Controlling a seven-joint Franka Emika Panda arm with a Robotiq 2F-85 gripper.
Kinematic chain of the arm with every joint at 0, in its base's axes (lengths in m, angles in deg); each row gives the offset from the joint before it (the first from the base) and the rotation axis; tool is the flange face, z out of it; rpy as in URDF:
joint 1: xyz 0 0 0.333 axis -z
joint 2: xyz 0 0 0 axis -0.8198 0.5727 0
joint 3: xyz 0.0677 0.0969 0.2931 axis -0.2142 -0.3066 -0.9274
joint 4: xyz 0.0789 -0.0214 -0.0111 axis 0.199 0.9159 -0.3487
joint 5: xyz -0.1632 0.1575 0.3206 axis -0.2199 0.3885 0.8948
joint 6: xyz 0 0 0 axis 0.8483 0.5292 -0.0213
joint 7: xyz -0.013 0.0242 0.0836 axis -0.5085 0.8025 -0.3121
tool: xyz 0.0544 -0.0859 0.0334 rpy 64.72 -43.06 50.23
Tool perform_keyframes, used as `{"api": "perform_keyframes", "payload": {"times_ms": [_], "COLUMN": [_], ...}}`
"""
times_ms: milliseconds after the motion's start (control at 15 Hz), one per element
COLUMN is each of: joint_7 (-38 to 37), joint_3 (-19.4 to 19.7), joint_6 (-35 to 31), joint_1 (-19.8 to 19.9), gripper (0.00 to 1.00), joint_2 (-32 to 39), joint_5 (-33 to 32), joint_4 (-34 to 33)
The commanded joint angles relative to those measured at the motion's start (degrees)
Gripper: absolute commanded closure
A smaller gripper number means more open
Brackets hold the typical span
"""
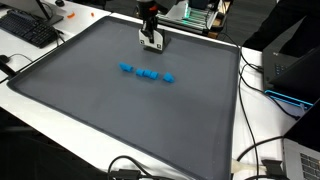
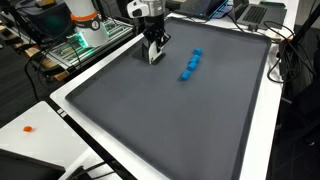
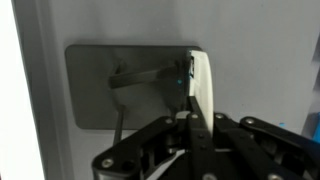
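My gripper stands low over the far edge of a dark grey mat. In the wrist view its jaws are shut on a thin white flat piece that sticks out past the fingertips. A darker grey rounded rectangle shows on the surface beneath it. A short row of small blue blocks lies on the mat a little way from the gripper, untouched.
The mat lies on a white table. A keyboard and a laptop sit beside it, with cables along one edge. A green-lit device stands behind the arm. A small orange item lies on the white table.
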Motion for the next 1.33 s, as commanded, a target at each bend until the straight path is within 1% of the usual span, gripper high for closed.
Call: {"api": "perform_keyframes", "payload": {"times_ms": [0,67,333,867,1000,1267], "joint_7": [1.5,2.1,2.2,2.1,3.5,7.9], "joint_3": [-0.4,-0.5,-0.8,-0.7,-0.8,-1.1], "joint_6": [-1.5,-1.7,-2.3,-3.1,-3.8,-5.4], "joint_1": [0.0,0.0,-0.2,-0.4,-0.4,-0.2], "gripper": [0.99,0.99,0.99,0.99,0.99,0.99], "joint_2": [-0.6,-0.2,0.9,1.5,1.9,2.1], "joint_5": [3.5,4.7,6.2,5.5,5.2,8.9], "joint_4": [1.2,1.1,1.1,1.4,1.4,2.2]}}
